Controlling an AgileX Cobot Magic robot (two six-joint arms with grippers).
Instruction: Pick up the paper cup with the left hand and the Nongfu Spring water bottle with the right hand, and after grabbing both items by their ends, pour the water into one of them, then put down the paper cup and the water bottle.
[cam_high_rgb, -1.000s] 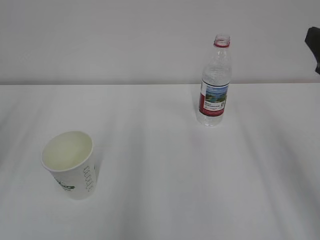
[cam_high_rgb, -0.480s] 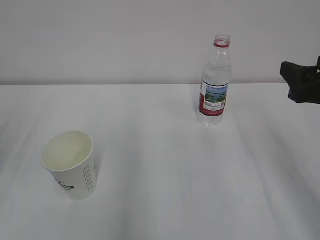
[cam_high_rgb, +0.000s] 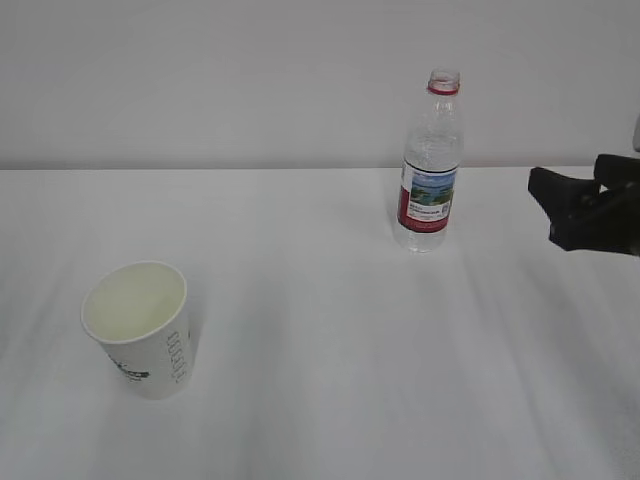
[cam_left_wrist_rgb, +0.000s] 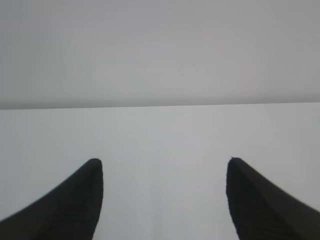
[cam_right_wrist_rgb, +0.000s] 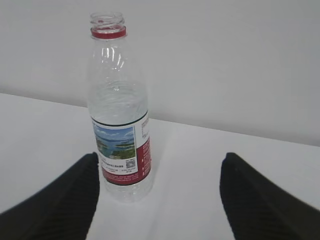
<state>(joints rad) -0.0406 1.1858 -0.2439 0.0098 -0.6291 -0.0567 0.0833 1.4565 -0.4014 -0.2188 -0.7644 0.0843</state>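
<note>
Uncapped Nongfu Spring water bottle (cam_high_rgb: 431, 165), its red-white label (cam_right_wrist_rgb: 122, 153) bearing a landscape picture and QR code. Paper cup (cam_high_rgb: 141, 327), green logo, stands well left and nearer. Right hand (cam_high_rgb: 572, 207), released, approaches from the bottle's right; left hand (cam_left_wrist_rgb: 162, 172) likewise released, over bare table (cam_high_rgb: 330, 300).

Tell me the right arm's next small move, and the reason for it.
Probably lower the open right hand toward the table, still to the right of the Nongfu Spring water bottle: the bottle stands upright, ungripped, just ahead of the left fingertip.
</note>
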